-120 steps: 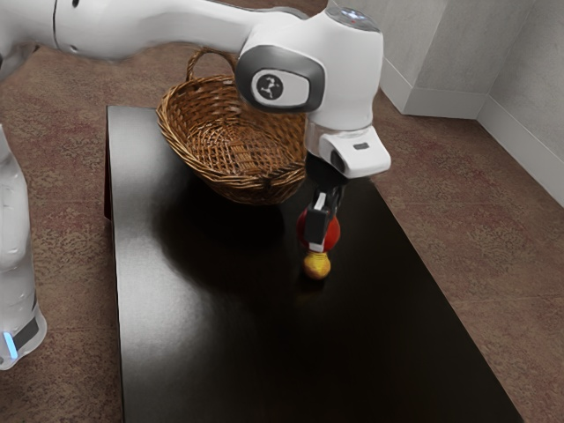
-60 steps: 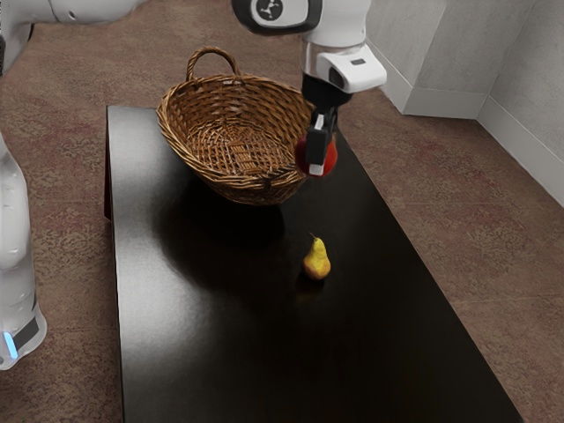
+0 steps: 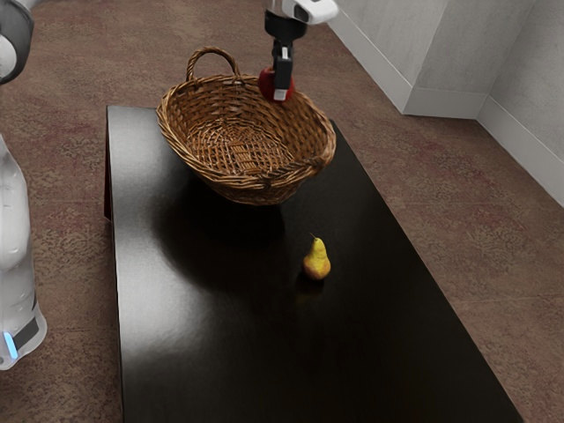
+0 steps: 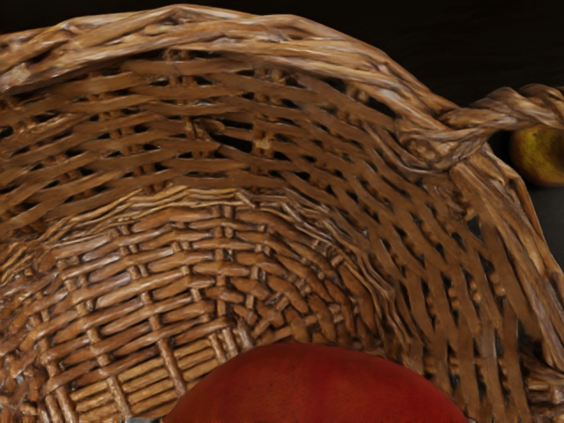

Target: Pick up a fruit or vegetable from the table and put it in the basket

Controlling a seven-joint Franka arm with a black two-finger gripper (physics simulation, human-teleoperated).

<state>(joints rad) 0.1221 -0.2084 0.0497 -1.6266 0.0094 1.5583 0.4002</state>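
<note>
High over the basket's far right part, my gripper (image 3: 280, 86) is shut on a round red fruit (image 3: 268, 84) in the exterior view. The wicker basket (image 3: 256, 187) stands upright at the table's far end. In the wrist view the red fruit (image 4: 317, 388) is large at the lower edge, with the basket's woven wall (image 4: 220, 141) and floor beyond it. A yellow pear (image 3: 316, 262) stands on the dark table, apart from the basket.
The basket's hoop handle (image 3: 211, 53) rises at its far left rim. The black table (image 3: 220, 335) stretches toward the camera, past the pear. A pale wall (image 3: 449, 53) stands beyond the table at the exterior view's upper right.
My gripper has risen from beside the pear with the red fruit in it, then moved toward the exterior view's left and up, to above the basket. Pear and basket have stayed put.
</note>
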